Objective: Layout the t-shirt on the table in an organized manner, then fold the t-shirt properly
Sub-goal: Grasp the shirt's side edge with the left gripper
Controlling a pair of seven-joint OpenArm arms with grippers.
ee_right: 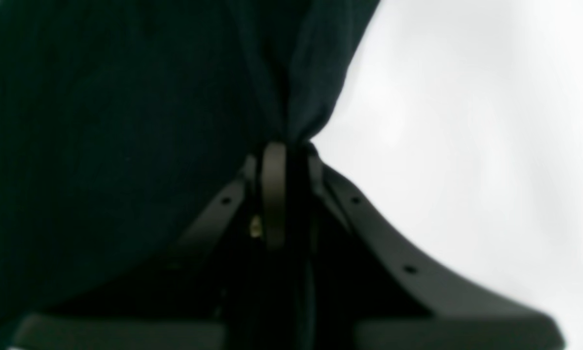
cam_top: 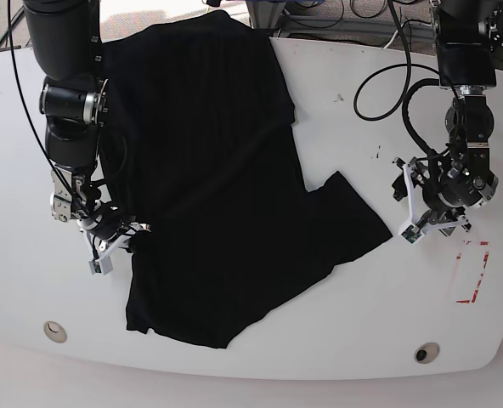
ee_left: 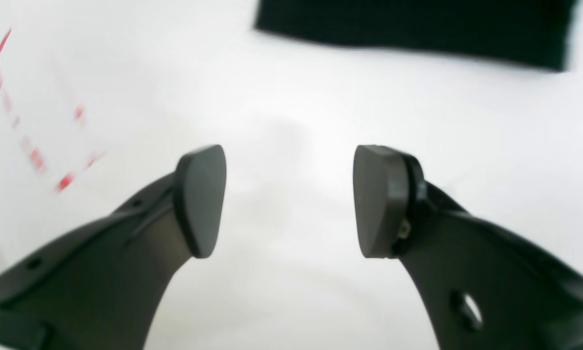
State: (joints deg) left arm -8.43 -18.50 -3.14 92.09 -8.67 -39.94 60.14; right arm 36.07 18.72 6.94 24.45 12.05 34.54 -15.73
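The black t-shirt [cam_top: 217, 187] lies spread over the white table [cam_top: 362, 340], with one sleeve [cam_top: 353, 212] pointing right. In the base view my right gripper [cam_top: 129, 232] is at the shirt's left edge. The right wrist view shows this gripper [ee_right: 284, 146] shut on a pinched fold of the t-shirt [ee_right: 101, 121], which rises bunched from the fingertips. My left gripper [cam_top: 418, 223] hangs just right of the sleeve tip. It [ee_left: 291, 201] is open with nothing between its pads, above bare table [ee_left: 291, 121], and the t-shirt's edge [ee_left: 417, 29] lies beyond it.
A red tape rectangle [cam_top: 472, 272] is marked on the table near the left gripper, also seen as red tape [ee_left: 33, 155] in the left wrist view. Two small round holes [cam_top: 54, 331] [cam_top: 426, 352] sit near the front edge. Cables [cam_top: 387, 76] trail at the back right.
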